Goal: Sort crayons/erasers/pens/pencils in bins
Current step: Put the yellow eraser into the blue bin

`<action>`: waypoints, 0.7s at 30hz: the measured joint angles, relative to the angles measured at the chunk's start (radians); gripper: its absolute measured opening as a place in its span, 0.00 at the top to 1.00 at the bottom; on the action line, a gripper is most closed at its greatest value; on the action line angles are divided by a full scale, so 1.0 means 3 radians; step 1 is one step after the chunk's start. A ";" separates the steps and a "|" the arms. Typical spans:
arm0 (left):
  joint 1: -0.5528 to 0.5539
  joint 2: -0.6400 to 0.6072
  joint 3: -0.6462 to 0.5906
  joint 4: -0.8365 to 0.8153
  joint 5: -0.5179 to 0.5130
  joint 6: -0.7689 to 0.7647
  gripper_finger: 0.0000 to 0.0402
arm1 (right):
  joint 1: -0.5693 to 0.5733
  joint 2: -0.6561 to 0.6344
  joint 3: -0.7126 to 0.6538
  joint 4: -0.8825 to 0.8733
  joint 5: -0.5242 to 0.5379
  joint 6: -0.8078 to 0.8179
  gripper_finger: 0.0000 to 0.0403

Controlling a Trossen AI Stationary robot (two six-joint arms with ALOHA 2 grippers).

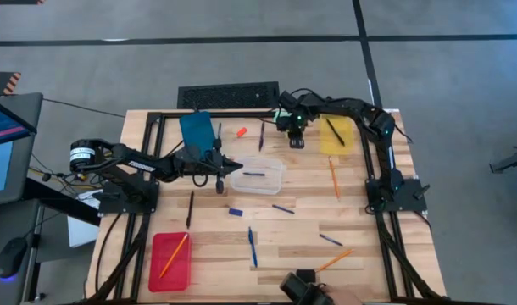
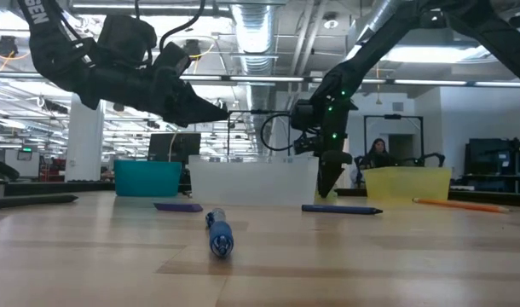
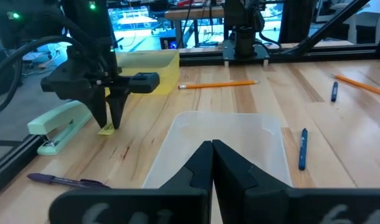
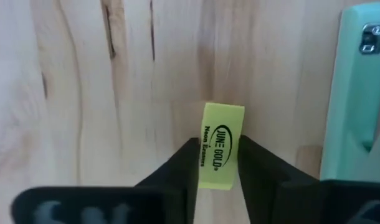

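Near to far: the left gripper (image 1: 227, 163), fingers pressed together and empty, hovers by the left end of the clear bin (image 1: 258, 176) at mid-table, well short of the target. At the far edge, the right gripper (image 4: 216, 163) points straight down with its two fingers pinching the yellow eraser (image 4: 218, 145) across its narrow width, the eraser's long axis running out between them, lying on the wood just beside the mint-green stapler (image 4: 358, 93). The yellow bin (image 1: 338, 135) lies just to the right, so I judge a short carry rightward.
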 joint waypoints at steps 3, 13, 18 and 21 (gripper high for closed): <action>0.0000 0.0000 0.0000 0.0000 -0.0002 -0.0075 1.00 | 0.0013 -0.0020 0.0000 -0.0014 -0.0002 0.0077 0.78; 0.0086 0.0000 0.0031 -0.0045 -0.0290 -0.0792 1.00 | 0.0138 -0.0326 -0.0008 -0.0071 -0.0057 0.0177 0.80; 0.0232 0.0001 0.0086 -0.0056 -0.0156 -0.1288 1.00 | 0.0272 -0.0536 -0.0008 -0.0023 -0.0062 0.0262 0.80; 0.0288 0.0001 0.0125 -0.0057 -0.0135 -0.1644 0.98 | 0.0367 -0.0668 -0.0008 0.0003 -0.0066 0.0305 0.80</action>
